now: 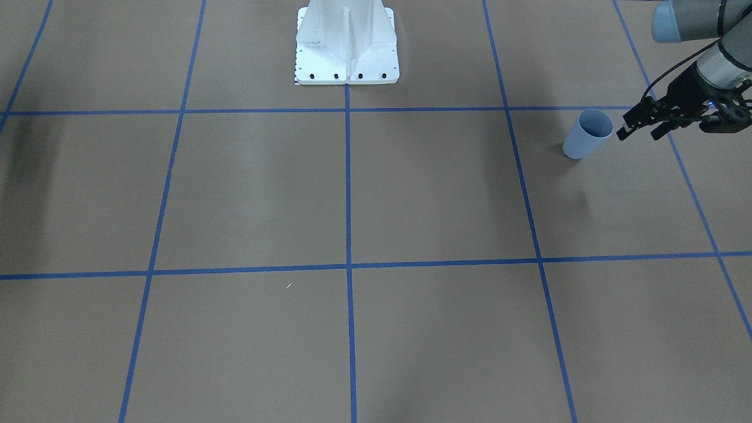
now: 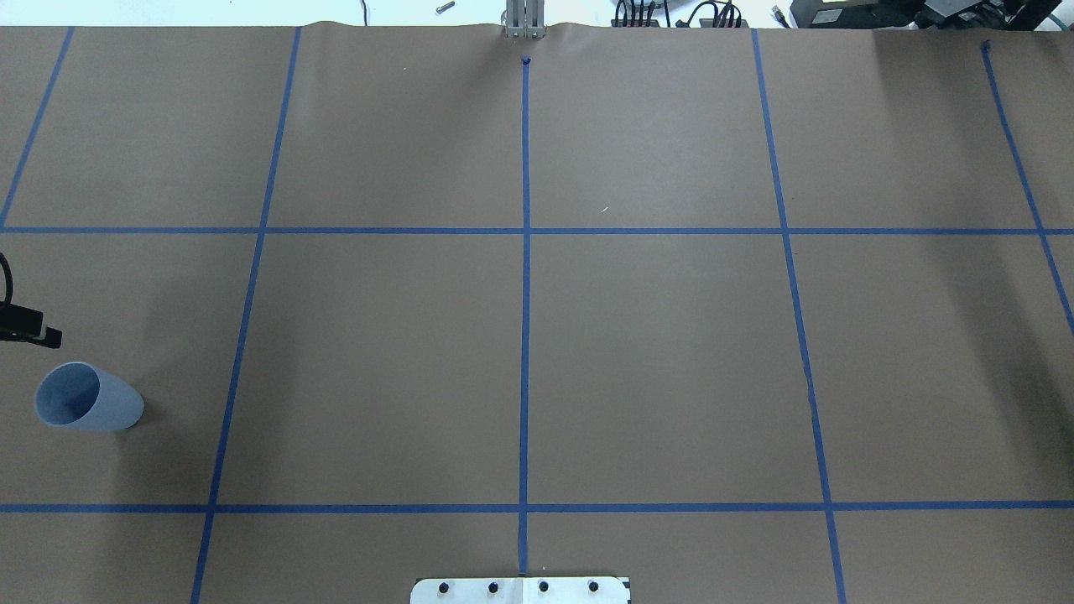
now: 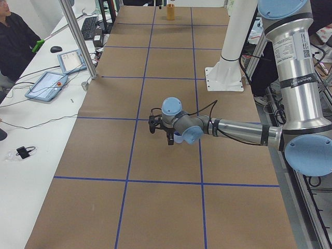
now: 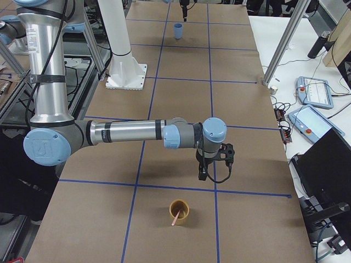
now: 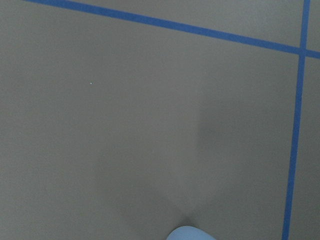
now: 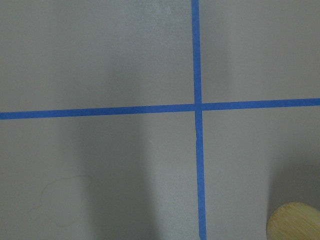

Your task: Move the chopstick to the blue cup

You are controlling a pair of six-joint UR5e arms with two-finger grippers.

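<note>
The blue cup (image 1: 587,134) stands upright on the brown table at the robot's far left; it also shows in the overhead view (image 2: 88,398). My left gripper (image 1: 639,133) hovers just beside the cup, open and empty. Only the cup's lower side shows in the left wrist view. A pale-pink chopstick (image 4: 175,219) leans inside a tan wooden cup (image 4: 179,212) at the table's far right end. My right gripper (image 4: 207,174) hangs above the table just beyond that cup; it is open.
The white robot base (image 1: 346,44) stands at the table's middle back. Blue tape lines (image 2: 525,335) divide the brown surface into squares. A person (image 3: 15,39) and tablets (image 3: 46,85) are at a side bench. The wooden cup's lower side shows in the right wrist view.
</note>
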